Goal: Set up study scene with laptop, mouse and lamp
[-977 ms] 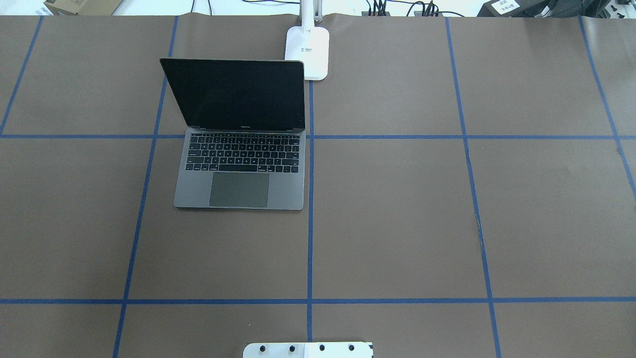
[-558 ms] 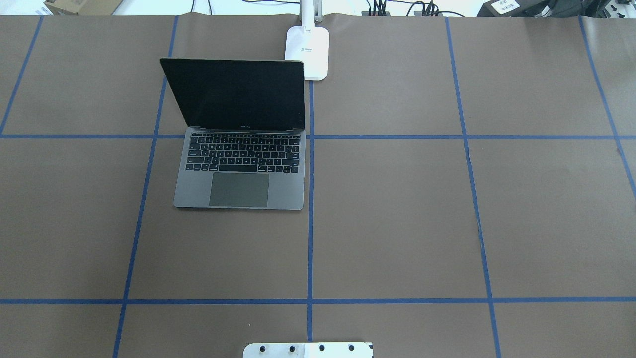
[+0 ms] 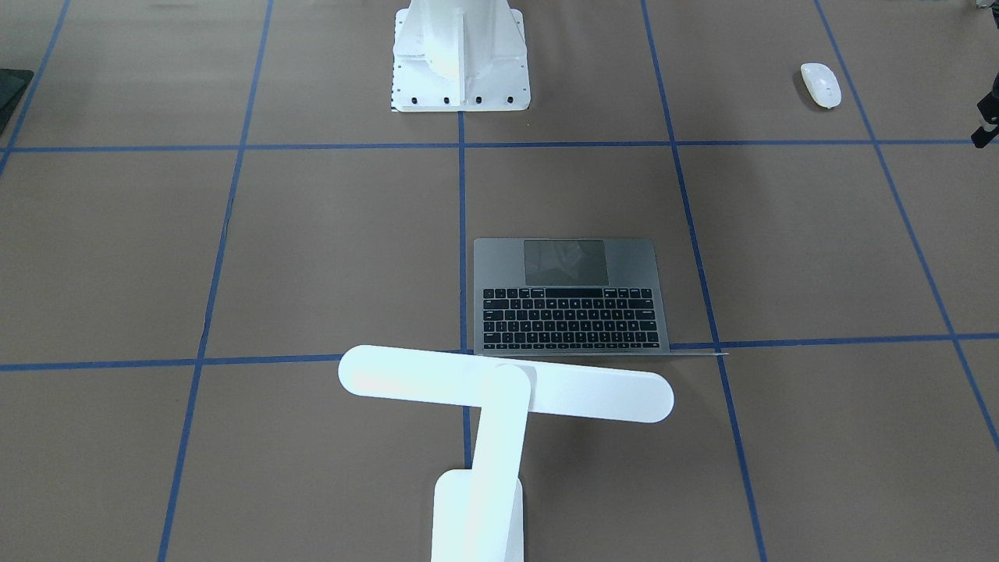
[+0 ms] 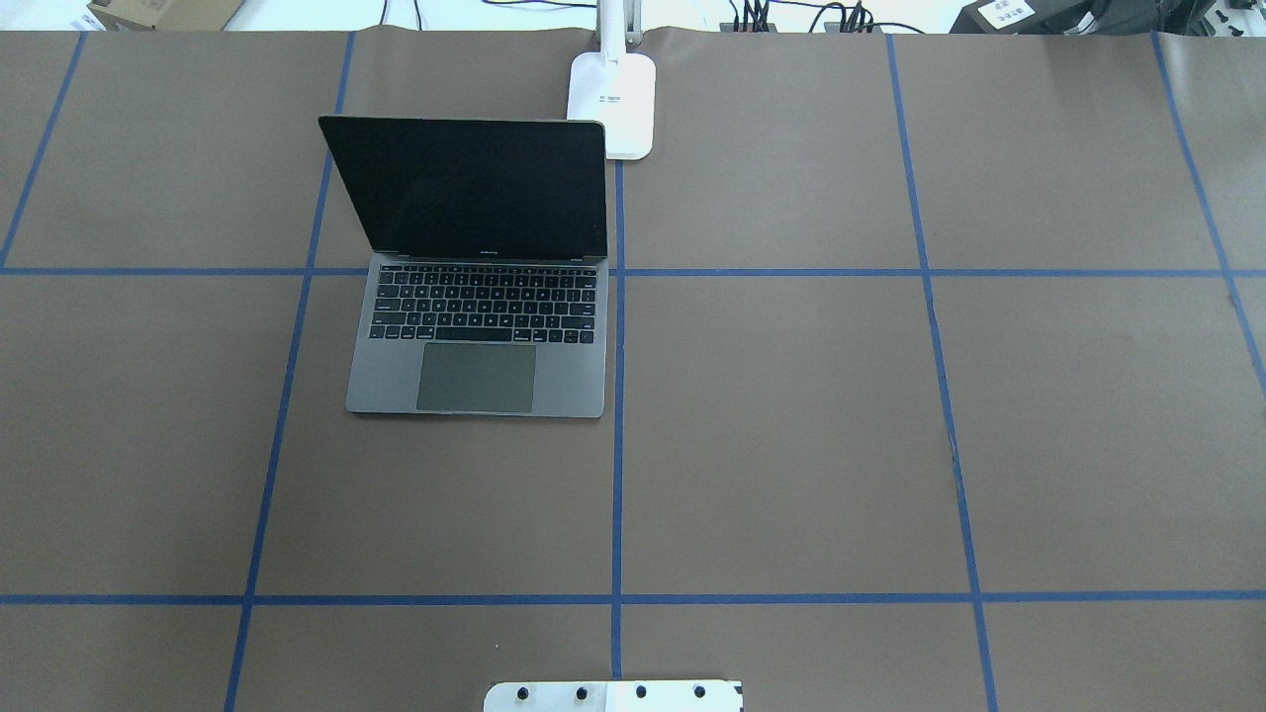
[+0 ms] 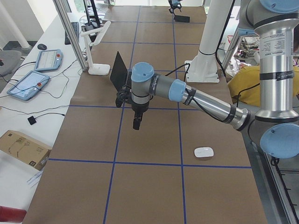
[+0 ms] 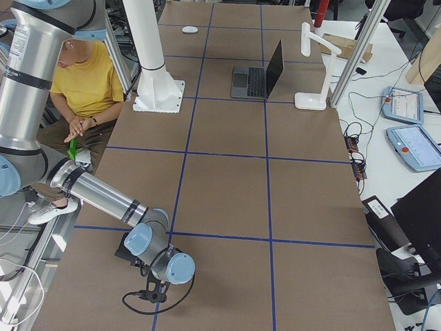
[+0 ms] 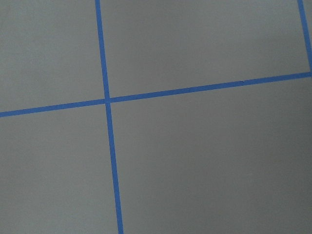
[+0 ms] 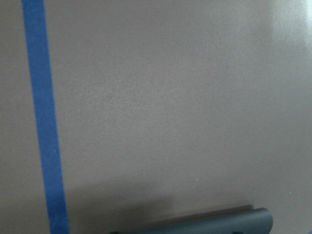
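The laptop (image 4: 475,297) stands open left of the middle tape line; it also shows in the front view (image 3: 574,297). The lamp (image 3: 507,386) stands behind it, its bar head over the laptop's hinge, its base (image 4: 611,104) at the far edge. The mouse (image 3: 821,84) lies on the table's near left part, also in the exterior left view (image 5: 204,152). My left gripper (image 5: 136,125) hangs over bare table, apart from the mouse and laptop. My right gripper (image 6: 153,291) is low at the table's right end. The right one is open; I cannot tell whether the left one is open or shut.
The white bolted pedestal (image 3: 460,55) stands at the near middle edge. A black oblong case lies by my right gripper. A person in a yellow shirt (image 6: 86,83) sits beside the table. Control tablets (image 5: 28,84) lie on a side bench.
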You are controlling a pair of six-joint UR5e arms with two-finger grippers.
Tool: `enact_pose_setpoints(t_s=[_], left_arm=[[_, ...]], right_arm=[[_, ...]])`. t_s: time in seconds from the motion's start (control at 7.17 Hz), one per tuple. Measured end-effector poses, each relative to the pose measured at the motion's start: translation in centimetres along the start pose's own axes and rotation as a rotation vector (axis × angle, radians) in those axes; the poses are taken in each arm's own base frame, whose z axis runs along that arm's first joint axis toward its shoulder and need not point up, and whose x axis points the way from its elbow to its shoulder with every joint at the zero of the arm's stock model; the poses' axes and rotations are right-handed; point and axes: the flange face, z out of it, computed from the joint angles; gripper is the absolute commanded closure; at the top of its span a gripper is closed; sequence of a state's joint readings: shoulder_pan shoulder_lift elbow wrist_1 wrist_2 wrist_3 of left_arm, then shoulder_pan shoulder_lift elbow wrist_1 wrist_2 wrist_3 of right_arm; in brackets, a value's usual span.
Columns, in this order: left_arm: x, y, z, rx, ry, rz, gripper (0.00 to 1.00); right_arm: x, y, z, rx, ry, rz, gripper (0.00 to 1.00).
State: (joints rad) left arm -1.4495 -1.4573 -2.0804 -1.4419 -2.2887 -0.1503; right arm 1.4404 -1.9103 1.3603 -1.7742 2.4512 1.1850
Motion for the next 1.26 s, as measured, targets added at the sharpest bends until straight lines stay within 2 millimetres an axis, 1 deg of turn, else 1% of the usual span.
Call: enact_pose_setpoints(t_s=[0.14,0.28,0.56,0.7,0.84,0.98,1.26], left_arm=[[0.0,0.0,0.0,0.0,0.0,0.0,0.0],[0.0,0.0,0.0,0.0,0.0,0.0,0.0],[0.1,0.0,-0.1,0.001,0.0,0.001,0.0],[0.1,0.0,-0.1,0.001,0.0,0.002,0.0],[0.1,0.0,-0.1,0.001,0.0,0.002,0.0],[0.1,0.0,-0.1,0.002,0.0,0.002,0.0],[0.0,0.0,-0.4,0.007,0.0,-0.001,0.0]], right_arm=[[-0.2,0.2,0.0,-0.007,-0.001,0.006,0.2],[-0.3,0.3,0.0,-0.016,-0.003,0.009,0.29],[-0.4,0.6,0.1,-0.019,0.001,0.003,0.59],[-0.6,0.7,0.0,-0.017,0.002,-0.007,0.85],[-0.8,1.0,-0.1,-0.014,0.0,-0.019,1.0],[-1.1,1.4,-0.4,-0.021,-0.009,-0.031,1.0],[-1.6,3.2,-1.6,-0.055,-0.047,-0.069,1.0]])
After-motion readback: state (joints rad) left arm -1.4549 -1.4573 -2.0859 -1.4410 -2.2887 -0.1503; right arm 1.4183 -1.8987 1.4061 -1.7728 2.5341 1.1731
